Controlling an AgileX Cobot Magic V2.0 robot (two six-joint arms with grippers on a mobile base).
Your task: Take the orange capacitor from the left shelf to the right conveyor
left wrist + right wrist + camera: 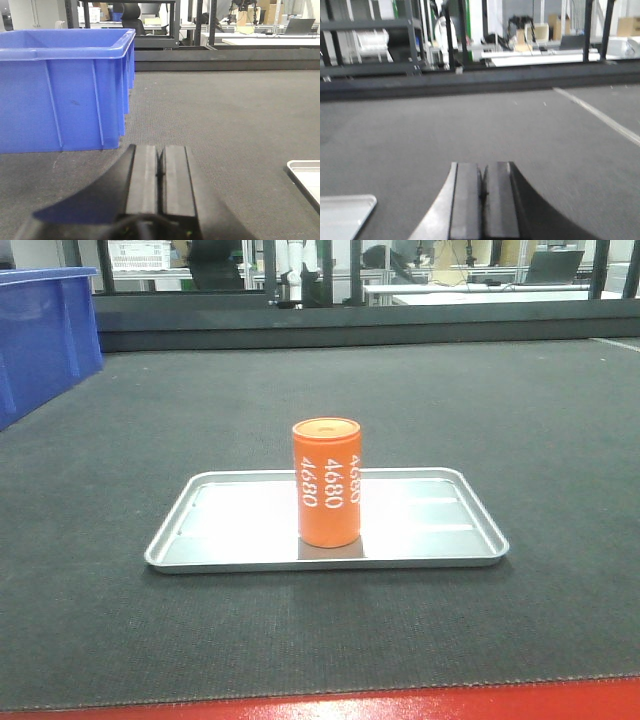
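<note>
Orange capacitor (327,481) stands upright on the silver metal tray (210,530), near its middle, white "4680" digits running down its side. The tray lies flat on the right conveyor (480,400) — a dark textured belt with a red front edge below the tray. A blue bin (40,340) sits on the belt well off to the tray's far left. In the left wrist view the left gripper (160,172) hangs low over the belt with its pads pressed together, clenched on nothing, the bin ahead and to its left, a tray corner at the right edge. The right gripper (481,192) is likewise closed and empty — a tray corner shows to its lower left.
</note>
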